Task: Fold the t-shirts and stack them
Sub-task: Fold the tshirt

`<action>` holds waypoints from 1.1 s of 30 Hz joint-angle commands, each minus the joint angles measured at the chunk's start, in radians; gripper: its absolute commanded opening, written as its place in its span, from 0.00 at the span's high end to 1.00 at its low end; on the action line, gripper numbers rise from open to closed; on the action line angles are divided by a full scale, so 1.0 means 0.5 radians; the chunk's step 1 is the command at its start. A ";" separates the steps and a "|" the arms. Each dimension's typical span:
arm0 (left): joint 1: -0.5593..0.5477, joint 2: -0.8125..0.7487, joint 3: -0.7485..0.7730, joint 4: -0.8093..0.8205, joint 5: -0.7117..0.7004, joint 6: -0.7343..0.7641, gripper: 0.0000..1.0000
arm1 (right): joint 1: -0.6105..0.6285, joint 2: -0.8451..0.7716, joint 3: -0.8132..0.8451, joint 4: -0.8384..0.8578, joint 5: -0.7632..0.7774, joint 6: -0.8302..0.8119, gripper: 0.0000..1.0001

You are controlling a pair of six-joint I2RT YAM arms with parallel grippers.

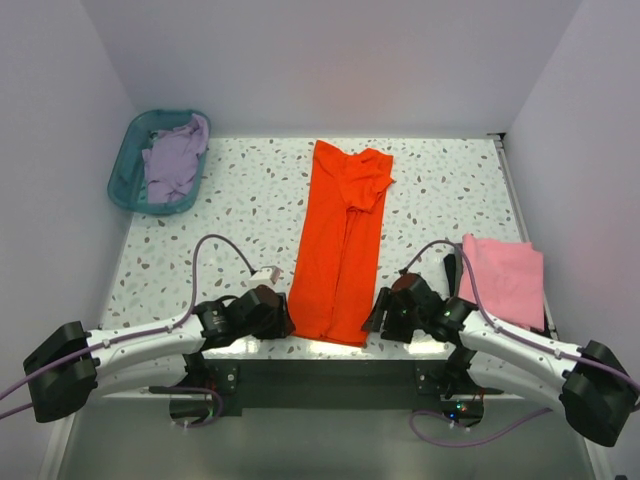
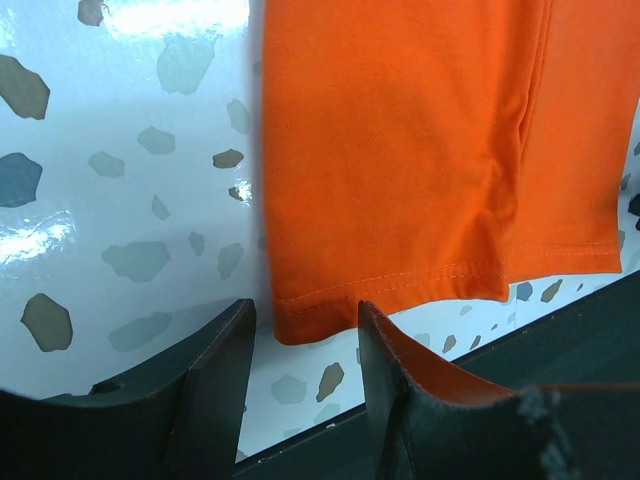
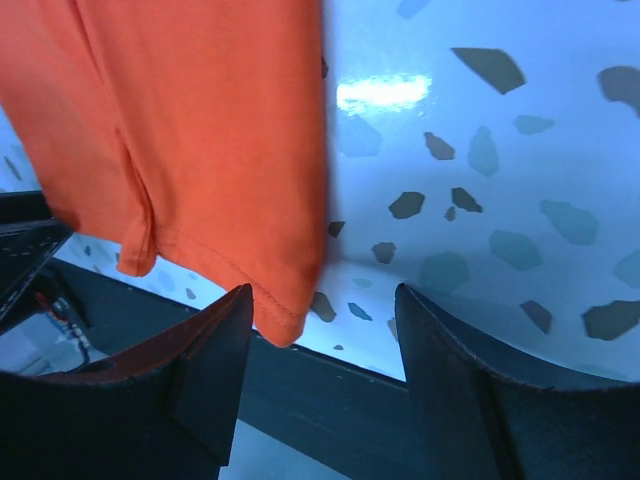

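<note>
Left fingers (image 2: 215, 390) and right fingers (image 3: 450, 380) stand parted at the near edge of the counter (image 1: 440, 190), each facing a hem corner of the flat, lengthwise-folded orange-red t-shirt (image 1: 340, 250).

I note the orange-red t-shirt (image 1: 340, 250) as plain, likewise the pink t-shirt (image 1: 505, 280) and the lavender t-shirt (image 1: 170, 165). The basket (image 1: 121, 175) reads teal. The table (image 1: 440, 190) is white with grey-brown speckles.

Robotics lab test cell, not a home: speckled table (image 1: 250, 190) boxed in by plain white walls (image 1: 330, 60) on 3 sides. Left arm (image 1: 140, 345) & right arm (image 1: 515, 350) bolted at its near edge, w/ purple cables (image 1: 212, 238) looping loose & small lit LEDs (image 1: 457, 407) below.
</note>
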 commanded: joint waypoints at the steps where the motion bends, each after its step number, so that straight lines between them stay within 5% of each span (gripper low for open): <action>1: 0.003 0.001 -0.037 -0.001 -0.008 -0.042 0.50 | 0.043 0.033 -0.101 0.147 -0.094 0.202 0.37; 17: 0.000 0.044 -0.119 0.002 0.068 -0.063 0.60 | 0.160 0.238 -0.242 0.298 -0.150 0.356 0.50; 23: -0.006 0.080 -0.166 0.027 0.093 -0.060 0.72 | 0.163 0.278 -0.310 0.344 -0.150 0.319 0.78; 27: -0.061 0.059 -0.221 0.014 0.102 -0.136 0.94 | 0.160 0.217 -0.316 0.228 -0.147 0.206 1.00; 33: -0.281 -0.103 -0.291 -0.090 0.102 -0.418 1.00 | 0.166 -0.114 -0.337 -0.204 -0.174 -0.006 1.00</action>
